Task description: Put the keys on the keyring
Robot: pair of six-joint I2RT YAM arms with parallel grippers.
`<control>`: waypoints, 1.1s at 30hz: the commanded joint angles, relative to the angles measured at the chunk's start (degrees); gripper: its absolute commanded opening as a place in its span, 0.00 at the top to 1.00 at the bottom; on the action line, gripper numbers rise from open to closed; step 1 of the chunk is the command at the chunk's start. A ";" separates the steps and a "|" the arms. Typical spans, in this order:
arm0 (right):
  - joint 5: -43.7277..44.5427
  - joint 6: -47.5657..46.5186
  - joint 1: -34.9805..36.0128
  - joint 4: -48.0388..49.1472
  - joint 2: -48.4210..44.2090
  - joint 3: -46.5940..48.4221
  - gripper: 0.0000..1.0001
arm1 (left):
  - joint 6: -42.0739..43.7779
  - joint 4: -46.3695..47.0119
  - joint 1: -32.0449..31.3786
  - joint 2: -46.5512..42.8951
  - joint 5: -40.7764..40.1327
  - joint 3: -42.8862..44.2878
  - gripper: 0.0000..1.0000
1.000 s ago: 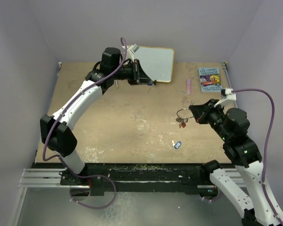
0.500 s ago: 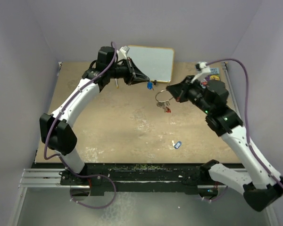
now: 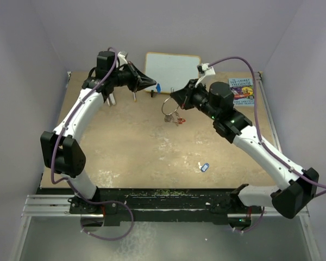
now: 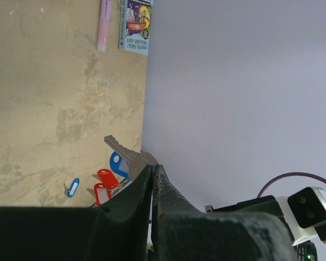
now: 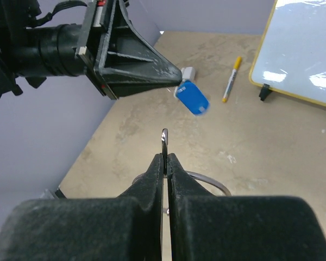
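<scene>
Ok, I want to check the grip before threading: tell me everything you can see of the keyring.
The keyring is a thin silver wire loop, held in the air above the table. It is pinched edge-on by the shut right gripper, with a sliver poking past the fingertips. A few red-tagged keys hang from it. The blue-tagged key in the left gripper is close by, not touching it.

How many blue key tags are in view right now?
2. One blue tag hangs at the tip of the left claw; the other lies alone on the table toward the near edge. More may hide on the keyring.
</scene>
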 commanded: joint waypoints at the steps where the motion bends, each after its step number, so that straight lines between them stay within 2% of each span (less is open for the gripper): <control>1: 2.65 0.57 2.63 7.74 4.28 5.06 1.00 | -3.81 2.46 -0.22 -2.93 0.23 -1.58 0.96; 14: 5.16 1.09 4.20 13.92 11.68 6.44 1.00 | -6.70 5.12 0.02 -5.70 2.35 -4.11 0.96; 33: 7.06 -0.52 5.83 13.39 14.55 9.39 1.00 | -9.25 8.50 0.52 -6.54 3.23 -7.60 0.96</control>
